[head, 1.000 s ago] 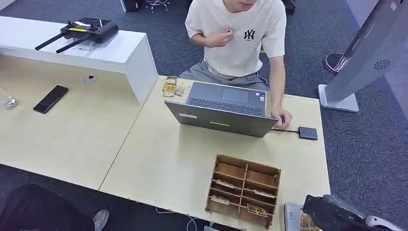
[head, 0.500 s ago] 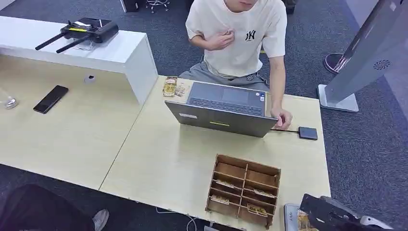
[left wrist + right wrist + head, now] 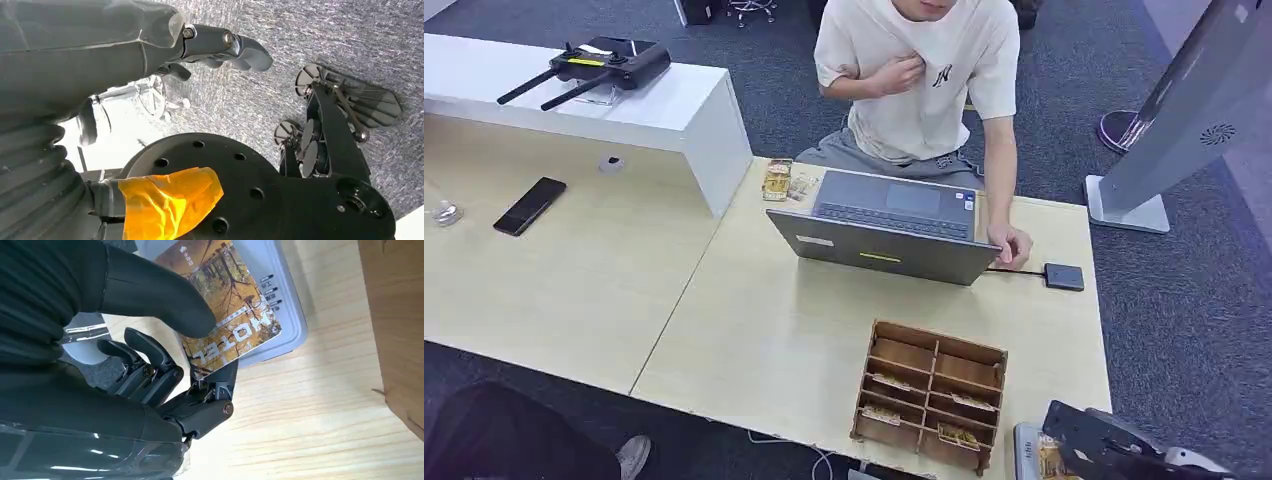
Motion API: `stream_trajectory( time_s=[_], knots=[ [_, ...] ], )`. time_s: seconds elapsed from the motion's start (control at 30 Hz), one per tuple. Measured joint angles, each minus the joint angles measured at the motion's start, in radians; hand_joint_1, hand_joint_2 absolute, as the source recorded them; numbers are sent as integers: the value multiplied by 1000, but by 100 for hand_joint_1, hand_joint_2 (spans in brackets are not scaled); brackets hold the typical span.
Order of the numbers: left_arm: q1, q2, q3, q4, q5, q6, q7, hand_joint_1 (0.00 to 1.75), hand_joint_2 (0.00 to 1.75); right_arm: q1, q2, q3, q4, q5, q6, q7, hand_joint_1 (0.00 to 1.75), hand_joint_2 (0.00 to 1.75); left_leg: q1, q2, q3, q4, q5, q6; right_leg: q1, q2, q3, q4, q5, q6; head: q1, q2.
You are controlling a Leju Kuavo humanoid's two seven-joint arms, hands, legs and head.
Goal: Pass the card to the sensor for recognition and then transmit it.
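Note:
In the right wrist view a yellow-brown hotel card [image 3: 235, 320] is pinched between my right hand's [image 3: 165, 355] thumb and fingers. It lies flat over the grey sensor pad [image 3: 292, 315] on the wooden table. The head view puts this at the table's near right corner, with the right hand [image 3: 1114, 452] over the card [image 3: 1051, 462] and sensor [image 3: 1027, 448]. My left hand [image 3: 220, 45] hangs beside my body above the carpet, its fingers loosely extended and holding nothing.
A wooden compartment box [image 3: 932, 392] with several cards stands just left of the sensor. Behind it are an open laptop [image 3: 894, 225], a seated person [image 3: 924, 80] with one hand on the table, and a small black device [image 3: 1064, 276]. A phone [image 3: 529, 205] lies far left.
My right hand with the card has shifted slightly left over the sensor. The person's raised hand has moved a little higher on their chest.

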State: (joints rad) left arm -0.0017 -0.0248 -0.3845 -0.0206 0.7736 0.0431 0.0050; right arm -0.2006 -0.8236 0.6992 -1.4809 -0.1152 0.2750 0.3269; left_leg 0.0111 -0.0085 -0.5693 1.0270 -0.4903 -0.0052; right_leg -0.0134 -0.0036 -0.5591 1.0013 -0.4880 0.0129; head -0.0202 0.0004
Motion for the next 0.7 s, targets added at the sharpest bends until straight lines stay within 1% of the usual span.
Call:
stream_trajectory(
  time_s=[0.47,0.7],
  knots=[
    [0,0,19,0,-16,-1,3,0,175,4,24,8,7,-3,-11,8,175,175,0,0,0,0,0,0,0,0,0,0,0,0,0,0],
    [0,-1,21,0,-21,-1,4,0,175,3,25,15,7,5,-12,8,175,175,0,0,0,0,0,0,0,0,0,0,0,0,0,0]
  ],
)
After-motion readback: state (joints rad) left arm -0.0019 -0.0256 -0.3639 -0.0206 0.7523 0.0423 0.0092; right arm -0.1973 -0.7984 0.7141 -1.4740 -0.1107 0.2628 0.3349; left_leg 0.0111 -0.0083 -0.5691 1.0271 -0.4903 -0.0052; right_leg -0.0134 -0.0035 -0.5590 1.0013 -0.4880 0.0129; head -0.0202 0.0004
